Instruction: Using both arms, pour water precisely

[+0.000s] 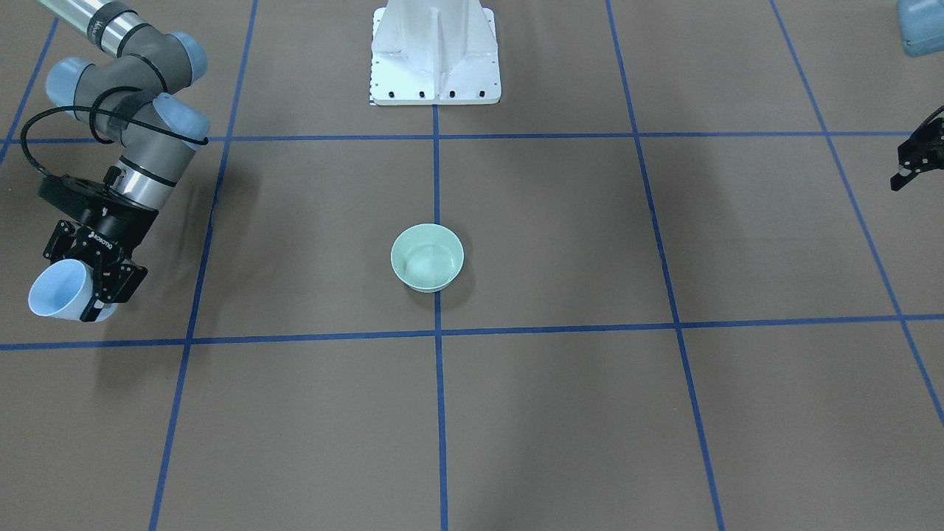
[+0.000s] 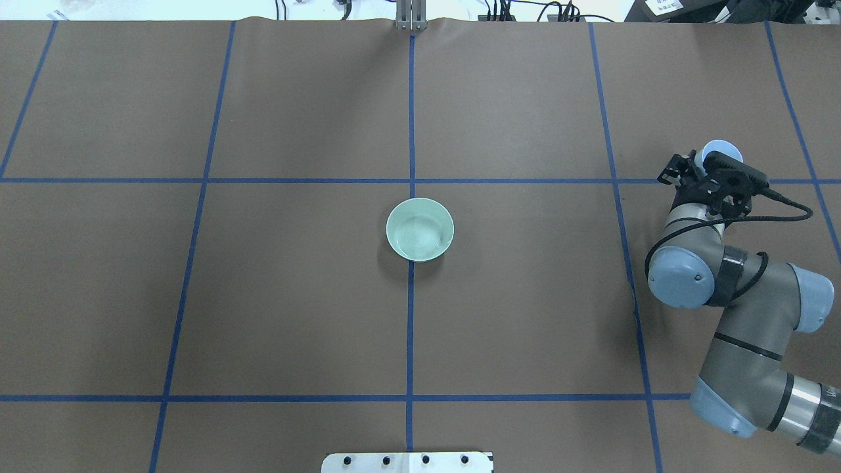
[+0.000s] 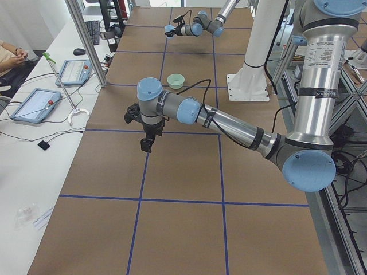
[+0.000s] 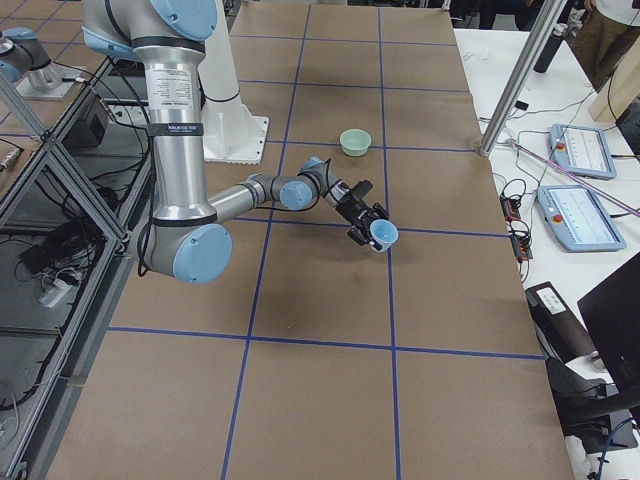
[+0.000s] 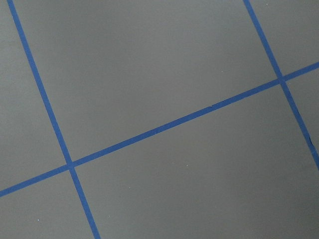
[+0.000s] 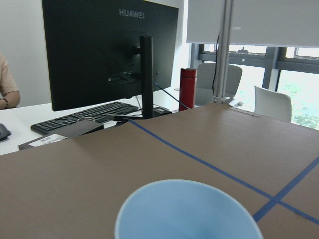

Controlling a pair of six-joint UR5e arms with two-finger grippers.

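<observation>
Water [image 1: 428,259] glints in the green bowl [image 1: 429,287]; right claw [image 1: 88,287] pinches a tipped blue cup [image 1: 51,293] (left claw [image 1: 912,164]: open, empty).

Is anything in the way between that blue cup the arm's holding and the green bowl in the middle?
Nothing visible. Between the cup, held in the right gripper, and the bowl lies only table with tape lines. The left gripper hangs far off on the bowl's other side.
</observation>
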